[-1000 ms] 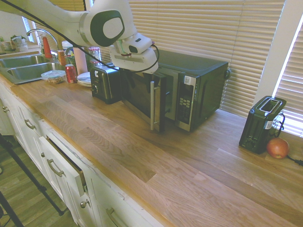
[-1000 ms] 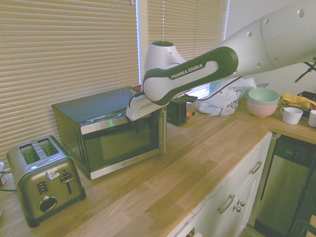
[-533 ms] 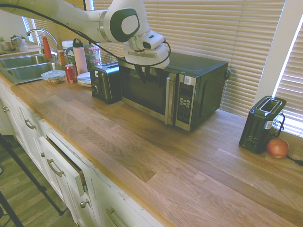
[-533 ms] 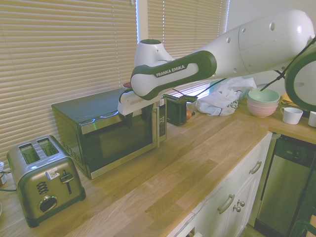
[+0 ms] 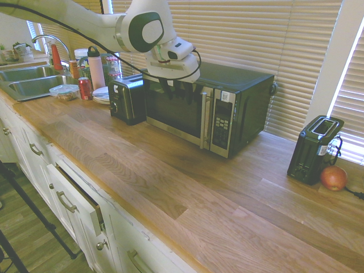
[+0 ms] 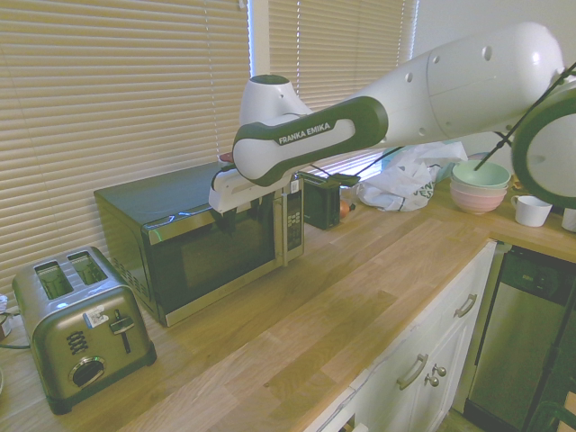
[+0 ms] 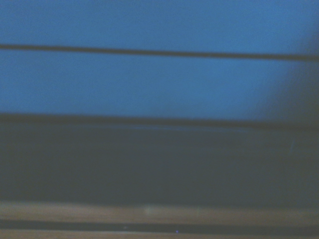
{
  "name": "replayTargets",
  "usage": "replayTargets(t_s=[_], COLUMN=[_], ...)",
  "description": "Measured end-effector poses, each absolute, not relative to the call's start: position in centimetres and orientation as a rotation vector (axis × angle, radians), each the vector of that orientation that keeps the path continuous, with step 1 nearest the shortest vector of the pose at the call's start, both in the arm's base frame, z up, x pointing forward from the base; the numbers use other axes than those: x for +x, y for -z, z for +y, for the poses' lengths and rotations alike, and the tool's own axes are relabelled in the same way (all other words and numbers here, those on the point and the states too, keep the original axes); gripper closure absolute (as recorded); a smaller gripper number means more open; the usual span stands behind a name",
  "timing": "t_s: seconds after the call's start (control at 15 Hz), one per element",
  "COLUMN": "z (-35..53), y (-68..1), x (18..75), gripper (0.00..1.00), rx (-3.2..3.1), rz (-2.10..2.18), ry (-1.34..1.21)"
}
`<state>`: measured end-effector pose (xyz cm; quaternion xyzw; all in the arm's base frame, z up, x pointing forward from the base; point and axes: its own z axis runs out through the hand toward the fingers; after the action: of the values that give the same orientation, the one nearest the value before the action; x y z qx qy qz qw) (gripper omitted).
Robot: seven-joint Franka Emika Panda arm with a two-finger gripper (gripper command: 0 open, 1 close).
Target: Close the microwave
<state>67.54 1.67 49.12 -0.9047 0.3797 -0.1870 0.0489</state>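
Microwave: stands on the wooden counter, near the window blinds, between two toasters.
Door: lies flush, or nearly so, with the front of the oven; shows dark glass in a steel frame.
Handle: runs upright beside the button panel.
Gripper: points down at the upper part of the door, fingers spread apart, with nothing visible between them; cannot tell whether it touches the glass.
Arm: reaches over the counter, above the front edge of the oven.
Steel-and-black toaster: sits just beside the microwave, on the door's far side from the panel.
Black toaster: stands well apart on the panel side, with a red-orange fruit right beside it.
Near the sink: holds a red can, a pink bottle and a clear container.
Far end: keeps stacked bowls, a white mug and a plastic bag.
Drawer: stands partly open below.
Wrist view: shows blurred blue and dark bands, too unclear to name.
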Motion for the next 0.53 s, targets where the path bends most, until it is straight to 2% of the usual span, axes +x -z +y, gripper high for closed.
replayTargets(t_s=[0.2, 0.53], z=[1.9, 2.6], y=[-49.0, -44.5], x=[63.5, 56.7], gripper=[0.00, 0.00], rx=[-2.767, -2.806], rz=[1.157, 1.133], ry=[0.524, 0.443])
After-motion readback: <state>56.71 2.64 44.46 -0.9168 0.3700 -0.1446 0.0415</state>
